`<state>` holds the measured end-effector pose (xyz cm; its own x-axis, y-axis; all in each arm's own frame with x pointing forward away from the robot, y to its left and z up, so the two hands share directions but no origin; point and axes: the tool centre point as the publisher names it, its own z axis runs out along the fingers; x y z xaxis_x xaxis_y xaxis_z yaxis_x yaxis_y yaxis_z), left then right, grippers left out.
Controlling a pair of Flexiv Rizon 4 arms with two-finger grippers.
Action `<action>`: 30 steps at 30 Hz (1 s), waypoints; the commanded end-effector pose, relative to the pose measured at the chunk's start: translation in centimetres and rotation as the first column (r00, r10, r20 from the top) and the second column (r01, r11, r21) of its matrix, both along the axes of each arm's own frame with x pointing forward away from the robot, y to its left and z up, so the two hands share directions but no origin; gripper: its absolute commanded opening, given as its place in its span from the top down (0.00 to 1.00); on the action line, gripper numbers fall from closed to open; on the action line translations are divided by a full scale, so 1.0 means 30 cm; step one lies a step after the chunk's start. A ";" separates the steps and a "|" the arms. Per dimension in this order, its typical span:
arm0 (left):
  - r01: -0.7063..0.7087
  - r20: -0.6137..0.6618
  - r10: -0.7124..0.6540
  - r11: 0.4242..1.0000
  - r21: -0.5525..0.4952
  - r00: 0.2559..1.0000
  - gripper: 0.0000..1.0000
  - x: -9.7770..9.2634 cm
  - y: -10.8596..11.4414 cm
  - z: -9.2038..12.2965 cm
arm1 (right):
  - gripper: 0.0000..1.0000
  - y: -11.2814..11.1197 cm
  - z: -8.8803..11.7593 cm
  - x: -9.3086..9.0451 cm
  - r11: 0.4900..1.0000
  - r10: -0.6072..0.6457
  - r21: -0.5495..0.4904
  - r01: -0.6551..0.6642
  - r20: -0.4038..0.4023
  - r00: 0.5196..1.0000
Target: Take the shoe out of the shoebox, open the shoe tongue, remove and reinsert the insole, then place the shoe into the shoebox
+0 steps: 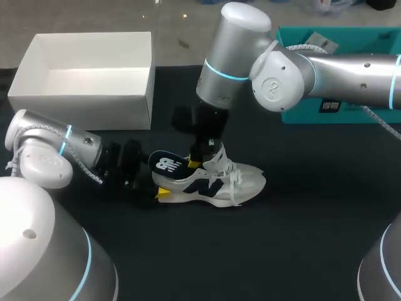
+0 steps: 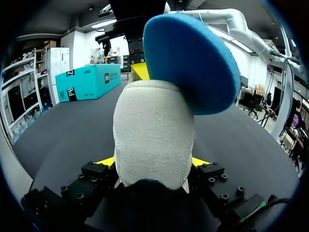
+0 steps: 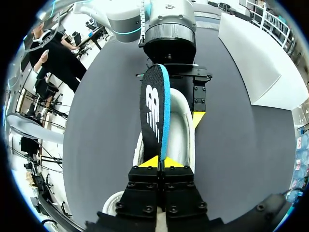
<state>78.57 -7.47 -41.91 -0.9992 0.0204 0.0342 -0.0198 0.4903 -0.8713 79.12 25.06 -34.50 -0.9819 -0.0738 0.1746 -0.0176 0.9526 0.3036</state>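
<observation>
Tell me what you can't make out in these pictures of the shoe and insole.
Head view: the opening of the shoe, hidden behind the right gripper and the insole.
Left wrist view: the shoe's toe and laces, hidden behind its own heel.
Right wrist view: the shoe's laces, hidden behind the right gripper.

Even light from overhead falls on the matte black tabletop (image 1: 313, 213), which stays dark and swallows shadows. The open white cardboard shoebox (image 1: 81, 103) glares, nearly washed out. Soft highlights sit on the silver right arm (image 1: 238, 37). The pale grey suede sneaker (image 2: 154, 135) is lit evenly.
</observation>
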 end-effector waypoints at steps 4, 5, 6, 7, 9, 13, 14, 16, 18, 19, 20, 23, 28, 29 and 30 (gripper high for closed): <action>0.001 -0.001 -0.001 1.000 0.002 1.000 1.00 0.005 -0.003 -0.003 | 0.60 -0.013 -0.015 0.003 1.000 -0.010 -0.010 0.010 -0.016 1.000; 0.001 -0.001 -0.001 1.000 0.002 1.000 1.00 0.005 -0.003 -0.003 | 0.59 -0.020 -0.015 0.004 1.000 -0.015 -0.011 0.015 -0.017 1.000; 0.001 -0.001 -0.001 1.000 0.002 1.000 1.00 0.005 -0.003 -0.003 | 0.58 -0.026 -0.016 0.004 1.000 -0.017 -0.012 0.017 -0.017 1.000; 0.001 -0.001 -0.001 1.000 0.002 1.000 1.00 0.005 -0.003 -0.003 | 0.58 -0.032 -0.018 0.005 1.000 -0.023 -0.013 0.023 -0.019 1.000; 0.001 -0.001 -0.001 1.000 0.002 1.000 1.00 0.005 -0.003 -0.003 | 0.58 -0.042 -0.022 0.005 0.999 -0.032 -0.013 0.032 -0.023 0.999; 0.001 -0.001 -0.001 1.000 0.002 1.000 1.00 0.005 -0.003 -0.003 | 0.59 -0.053 -0.041 0.007 0.999 -0.040 -0.020 0.039 -0.035 0.999; 0.001 -0.001 -0.001 1.000 0.002 1.000 1.00 0.005 -0.003 -0.003 | 0.59 -0.055 -0.045 0.008 0.999 -0.041 -0.023 0.040 -0.038 0.998; 0.001 -0.001 -0.001 1.000 0.002 1.000 1.00 0.005 -0.003 -0.003 | 0.60 -0.060 -0.057 0.011 0.999 -0.045 -0.026 0.044 -0.046 0.998; 0.001 -0.001 -0.001 1.000 0.002 1.000 1.00 0.005 -0.003 -0.003 | 0.62 -0.063 -0.066 0.012 0.998 -0.048 -0.031 0.047 -0.050 0.998; 0.001 -0.001 -0.001 1.000 0.002 1.000 1.00 0.005 -0.003 -0.003 | 0.65 -0.063 -0.069 0.012 0.998 -0.049 -0.030 0.048 -0.052 0.997; 0.001 -0.001 -0.001 1.000 0.002 1.000 1.00 0.005 -0.003 -0.003 | 0.72 -0.062 -0.071 0.010 0.998 -0.050 -0.029 0.048 -0.054 0.997; 0.001 -0.001 -0.001 1.000 0.002 1.000 1.00 0.005 -0.003 -0.003 | 1.00 -0.052 -0.069 0.005 0.999 -0.045 -0.021 0.044 -0.053 0.998; 0.001 -0.001 -0.001 1.000 0.002 1.000 1.00 0.005 -0.003 -0.003 | 1.00 -0.029 -0.040 0.007 0.999 -0.034 -0.003 0.034 -0.028 0.999; 0.001 -0.001 -0.001 1.000 0.002 1.000 1.00 0.005 -0.003 -0.003 | 1.00 -0.023 -0.028 0.007 1.000 -0.030 0.004 0.030 -0.022 0.999; 0.001 -0.001 -0.001 1.000 0.002 1.000 1.00 0.005 -0.003 -0.003 | 1.00 -0.019 -0.017 0.006 1.000 -0.028 0.009 0.028 -0.019 0.999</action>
